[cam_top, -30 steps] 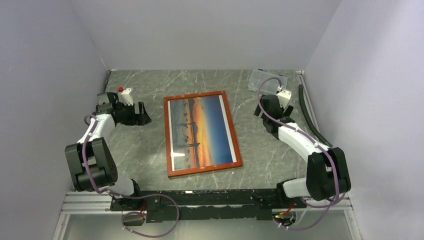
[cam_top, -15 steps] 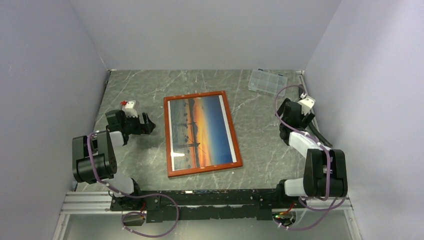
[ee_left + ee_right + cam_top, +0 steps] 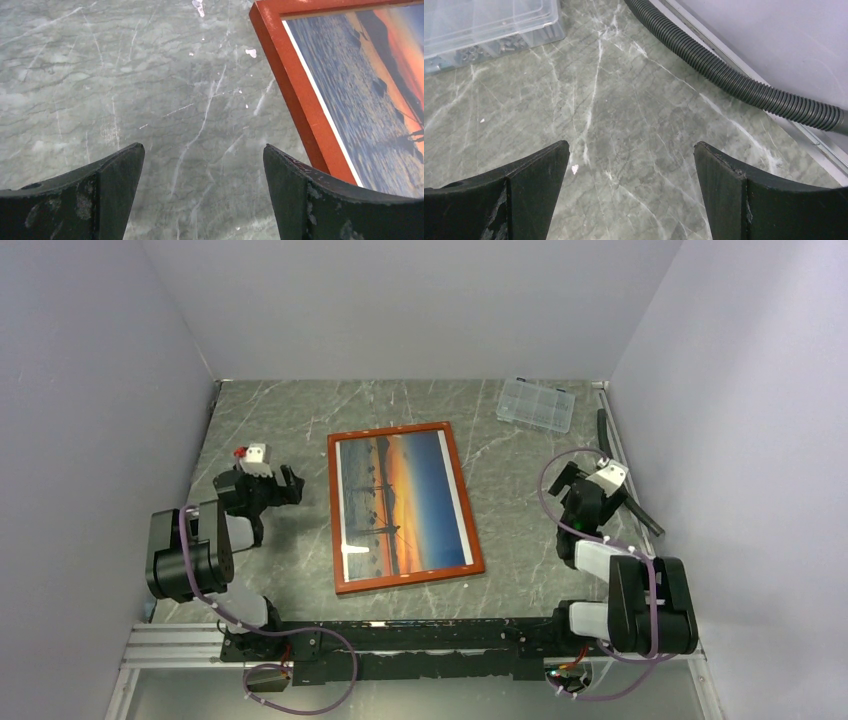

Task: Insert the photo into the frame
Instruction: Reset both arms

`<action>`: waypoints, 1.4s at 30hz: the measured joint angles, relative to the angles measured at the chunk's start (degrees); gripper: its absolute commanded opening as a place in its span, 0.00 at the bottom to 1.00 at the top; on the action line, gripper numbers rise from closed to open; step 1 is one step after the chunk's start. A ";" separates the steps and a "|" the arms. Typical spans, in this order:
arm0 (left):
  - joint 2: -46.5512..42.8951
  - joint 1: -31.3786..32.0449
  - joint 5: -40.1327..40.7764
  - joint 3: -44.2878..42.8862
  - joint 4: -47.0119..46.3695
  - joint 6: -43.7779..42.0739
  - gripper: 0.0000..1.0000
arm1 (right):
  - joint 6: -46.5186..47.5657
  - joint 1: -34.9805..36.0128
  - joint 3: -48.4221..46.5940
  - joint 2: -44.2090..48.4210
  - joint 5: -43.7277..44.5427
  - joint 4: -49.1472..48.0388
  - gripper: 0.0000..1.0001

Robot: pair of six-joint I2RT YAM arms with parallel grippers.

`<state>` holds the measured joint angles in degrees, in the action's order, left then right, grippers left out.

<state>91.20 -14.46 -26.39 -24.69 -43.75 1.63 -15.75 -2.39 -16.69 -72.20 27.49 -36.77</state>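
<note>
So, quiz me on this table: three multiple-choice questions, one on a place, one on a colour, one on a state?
1. The clear plastic box sits: A) near the table's far right corner B) at the near left edge C) in the middle.
2. The frame's border is: A) blue B) reddish-orange C) white.
3. The left claw and right claw are: A) open, empty B) shut, empty C) shut on the box.
Answers: 1A, the top view shows it there; 2B, plain from above; 3A, each wrist view shows spread fingers, bare table between.
</note>
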 measured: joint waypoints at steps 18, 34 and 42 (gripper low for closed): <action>2.40 6.16 13.33 1.53 -9.70 0.52 0.95 | 6.93 1.42 6.03 -11.54 -5.03 -25.62 1.00; 2.40 6.14 14.73 1.55 -8.46 0.52 0.95 | 10.25 4.11 4.22 -12.72 -5.01 -25.55 1.00; 2.40 6.14 14.73 1.55 -8.46 0.52 0.95 | 10.27 4.26 4.22 -12.72 -5.01 -25.57 1.00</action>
<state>93.60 -8.32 -11.66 -23.14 -52.21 2.15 -5.48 1.87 -12.47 -84.93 22.48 -62.35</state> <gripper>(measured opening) 0.950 0.997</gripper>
